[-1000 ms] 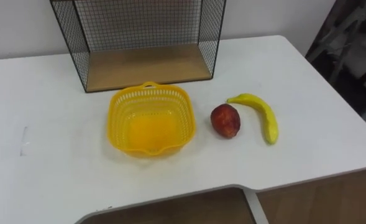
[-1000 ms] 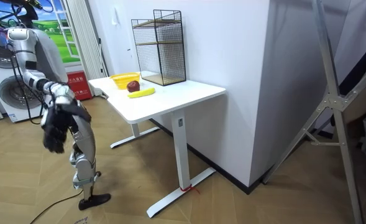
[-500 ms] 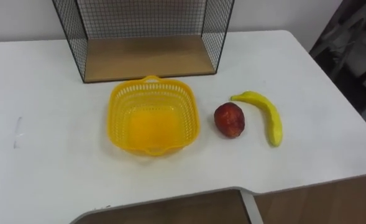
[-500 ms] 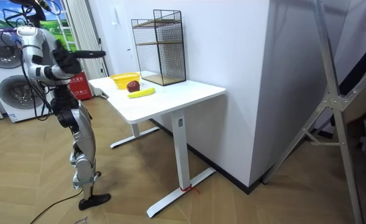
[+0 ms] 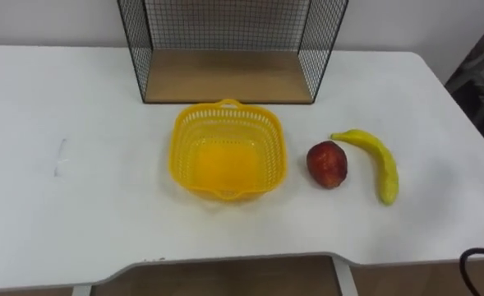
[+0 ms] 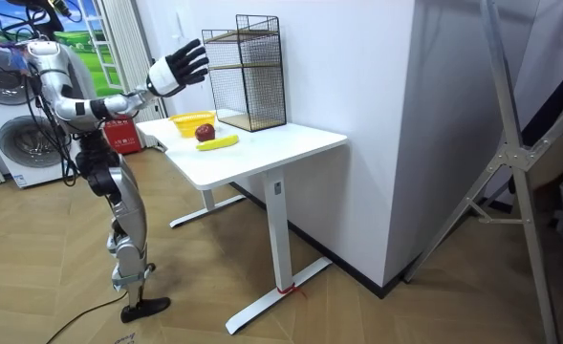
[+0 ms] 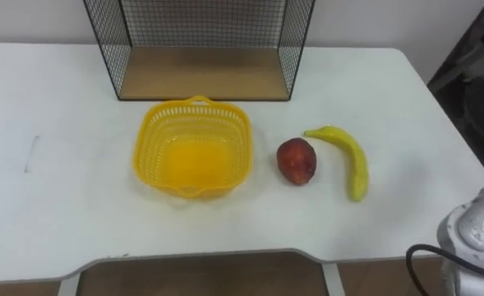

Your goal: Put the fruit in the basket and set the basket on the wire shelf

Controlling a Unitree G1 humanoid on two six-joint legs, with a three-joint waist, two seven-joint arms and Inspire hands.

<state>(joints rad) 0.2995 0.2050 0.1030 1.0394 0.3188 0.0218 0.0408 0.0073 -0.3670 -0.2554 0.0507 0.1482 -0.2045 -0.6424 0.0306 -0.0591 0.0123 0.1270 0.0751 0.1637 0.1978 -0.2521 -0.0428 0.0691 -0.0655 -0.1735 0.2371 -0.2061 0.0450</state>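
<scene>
White counter (image 5: 77, 214) spreads before us, with a black wire shelf (image 5: 225, 76) standing at its far edge against the wall, its wooden bottom board bare. Just in front of the shelf we see the yellow basket (image 5: 268, 148), upright and with nothing in it. To its right, near but not touching, lies the red apple (image 5: 327, 164), and just beside that, further right, the banana (image 5: 380, 160), its length running away from us. Both fruits rest on the counter, outside the basket. In the room view we find the robot standing upright at the counter's end on that view's left, its right robot hand (image 6: 178, 65) raised above the counter's near corner with fingers spread wide, holding nothing.
</scene>
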